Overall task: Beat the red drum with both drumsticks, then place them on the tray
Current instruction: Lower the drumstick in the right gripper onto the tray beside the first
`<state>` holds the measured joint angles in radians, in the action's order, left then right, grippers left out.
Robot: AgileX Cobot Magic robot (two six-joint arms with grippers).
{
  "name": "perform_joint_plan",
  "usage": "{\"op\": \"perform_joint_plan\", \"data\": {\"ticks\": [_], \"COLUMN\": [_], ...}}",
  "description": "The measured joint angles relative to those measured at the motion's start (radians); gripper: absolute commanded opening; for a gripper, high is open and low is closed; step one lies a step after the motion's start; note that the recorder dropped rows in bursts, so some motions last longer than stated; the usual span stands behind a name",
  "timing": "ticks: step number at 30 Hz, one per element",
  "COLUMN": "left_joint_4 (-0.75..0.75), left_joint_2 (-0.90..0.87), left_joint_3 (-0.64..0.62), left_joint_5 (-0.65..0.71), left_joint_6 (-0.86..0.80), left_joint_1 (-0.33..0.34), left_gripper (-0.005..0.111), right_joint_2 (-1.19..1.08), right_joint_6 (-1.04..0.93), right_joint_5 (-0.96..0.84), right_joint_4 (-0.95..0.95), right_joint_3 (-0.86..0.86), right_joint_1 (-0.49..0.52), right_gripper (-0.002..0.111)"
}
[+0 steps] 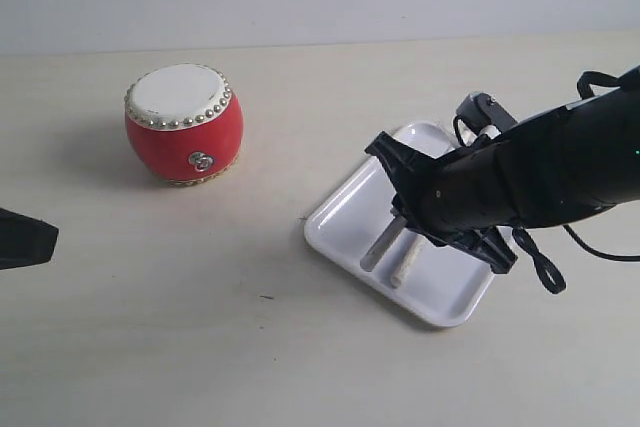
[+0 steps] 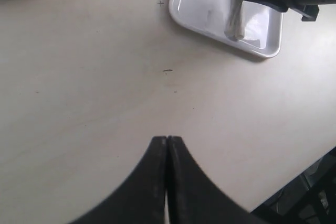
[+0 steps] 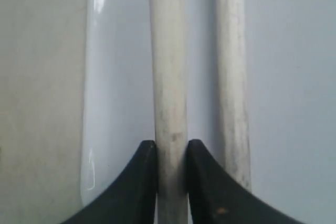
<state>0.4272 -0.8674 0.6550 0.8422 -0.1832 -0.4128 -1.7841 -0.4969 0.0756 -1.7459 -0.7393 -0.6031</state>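
White tray (image 1: 345,219), one — two drumsticks (image 1: 379,249) — one red drum (image 1: 185,137).

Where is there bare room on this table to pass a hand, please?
The table is bare between drum and tray and across the foreground. Crowded: the tray, with one loose stick and the right end effector gripping the other.

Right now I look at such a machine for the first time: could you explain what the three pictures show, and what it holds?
It is a robot with two arms, each ending in a two-finger gripper. One picture is from a camera off the arms; the other two are from the wrists. On the table stand a red drum and a white tray. The left gripper is shut and empty. The right gripper is closed on one drumstick over the tray; the second drumstick lies beside it in the tray.
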Motion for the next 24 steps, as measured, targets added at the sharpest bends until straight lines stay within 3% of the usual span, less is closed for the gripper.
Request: {"op": "perform_joint_plan", "data": {"ticks": [6, 17, 24], "left_joint_4": [0.000, -0.002, -0.002], "left_joint_2": [0.000, 0.000, 0.000], "left_joint_3": [0.000, 0.000, 0.000], "left_joint_5": [0.010, 0.016, 0.017], "left_joint_6": [0.000, 0.000, 0.001], "left_joint_1": [0.000, 0.000, 0.000], "left_gripper": [0.000, 0.000, 0.000], "right_joint_2": [-0.011, -0.011, -0.011], "right_joint_6": [0.002, 0.002, 0.002], "right_joint_5": [0.038, 0.062, 0.058], "right_joint_4": [0.000, -0.002, -0.002], "right_joint_3": [0.000, 0.000, 0.000], "right_joint_1": [0.000, 0.000, 0.000], "right_gripper": [0.002, 0.037, 0.042]}}
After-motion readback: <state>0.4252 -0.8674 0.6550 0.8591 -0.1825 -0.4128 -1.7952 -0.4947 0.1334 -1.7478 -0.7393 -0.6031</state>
